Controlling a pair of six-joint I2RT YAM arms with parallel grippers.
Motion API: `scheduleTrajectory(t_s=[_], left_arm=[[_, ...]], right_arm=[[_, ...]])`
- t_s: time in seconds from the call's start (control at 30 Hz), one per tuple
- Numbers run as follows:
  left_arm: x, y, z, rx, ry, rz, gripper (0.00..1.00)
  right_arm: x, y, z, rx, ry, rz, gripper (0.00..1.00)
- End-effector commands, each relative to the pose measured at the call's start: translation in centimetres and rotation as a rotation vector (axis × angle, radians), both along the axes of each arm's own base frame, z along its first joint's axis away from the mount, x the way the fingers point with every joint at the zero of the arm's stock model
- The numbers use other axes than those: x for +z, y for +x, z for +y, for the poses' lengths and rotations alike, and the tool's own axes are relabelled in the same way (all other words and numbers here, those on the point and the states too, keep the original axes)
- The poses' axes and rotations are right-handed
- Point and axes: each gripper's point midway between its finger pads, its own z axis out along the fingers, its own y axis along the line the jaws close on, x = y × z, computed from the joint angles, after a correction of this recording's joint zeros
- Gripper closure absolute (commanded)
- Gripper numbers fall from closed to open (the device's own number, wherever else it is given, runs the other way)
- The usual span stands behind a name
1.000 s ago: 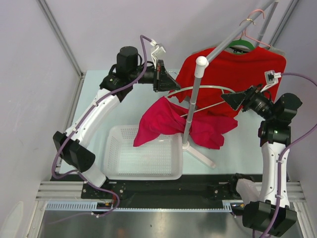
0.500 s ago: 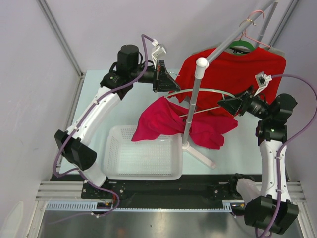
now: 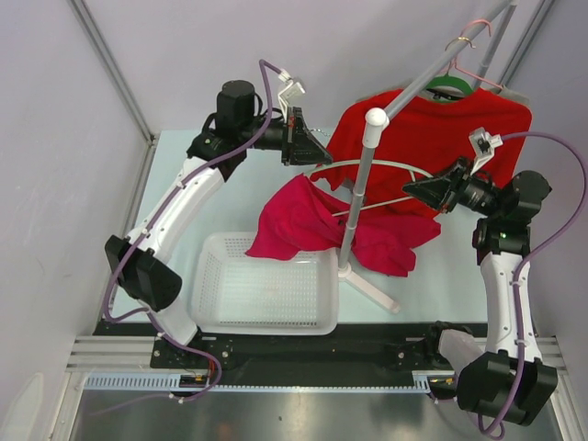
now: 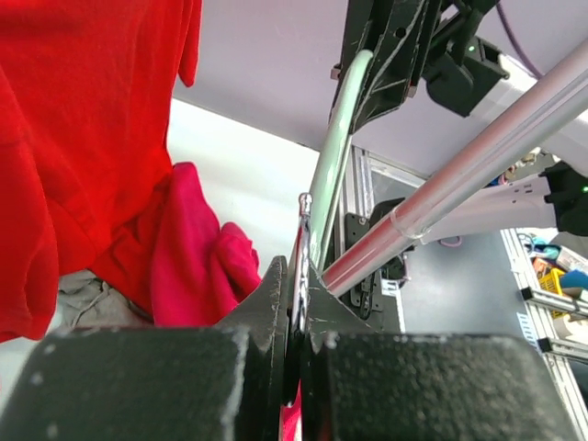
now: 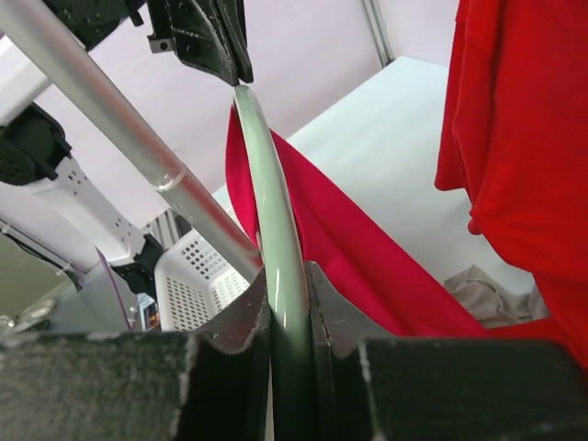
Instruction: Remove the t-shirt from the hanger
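Left end effector (image 3: 320, 158) and right end effector (image 3: 407, 190) pinching the hanger (image 3: 395, 165), right one shifted inward since earlier

Pale lilac walls (image 3: 175, 55) are closing off the upper frame, aluminium struts (image 3: 110, 66) are slanting down their corners, and a pale tabletop (image 3: 241, 197) is catching soft, even light at centre.

Scarlet shirt (image 3: 459, 124) hangs on green hanger (image 3: 447, 85); white basket (image 3: 262, 325) sits on table (image 3: 243, 188).

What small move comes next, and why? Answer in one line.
Probably raise the hanger, both arms together: left fingers and right fingers clamp its ends, and the t-shirt clings only near the left end, the rest slumped on the table.
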Motion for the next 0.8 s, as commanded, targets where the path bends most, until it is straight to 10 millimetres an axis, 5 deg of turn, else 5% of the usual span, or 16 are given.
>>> scheduleTrajectory(t_s=[0.0,0.2,0.33,0.47,0.6,0.67,0.77], left_arm=[[3.6,-1.7,-1.0,-0.041,-0.074,-0.019,1.0],[5.1,0.5,-1.2,0.094,-0.094,-0.026,0.85],[6.2,1.3,-0.9,0.174,-0.104,-0.027,0.6],[6.4,2.4,-0.1,0.263,-0.088,-0.013,0.47],[5.8,4.6,2.1,0.438,-0.051,0.007,0.33],[5.9,5.8,4.1,0.543,-0.048,-0.003,0.06],[6.7,6.4,6.5,0.658,-0.059,-0.022,0.0]], right_arm=[[2.2,1.5,-0.3,-0.089,0.056,-0.049,1.0],[2.4,3.3,-0.6,-0.168,0.1,-0.057,1.0],[2.7,4.3,-0.3,-0.155,0.145,-0.066,1.0],[4.4,4.3,0.4,-0.122,0.18,-0.144,1.0],[4.8,4.6,1.0,-0.112,0.165,-0.158,1.0],[4.7,4.6,1.3,-0.105,0.149,-0.15,1.0],[4.7,4.5,1.7,-0.079,0.129,-0.157,1.0]])
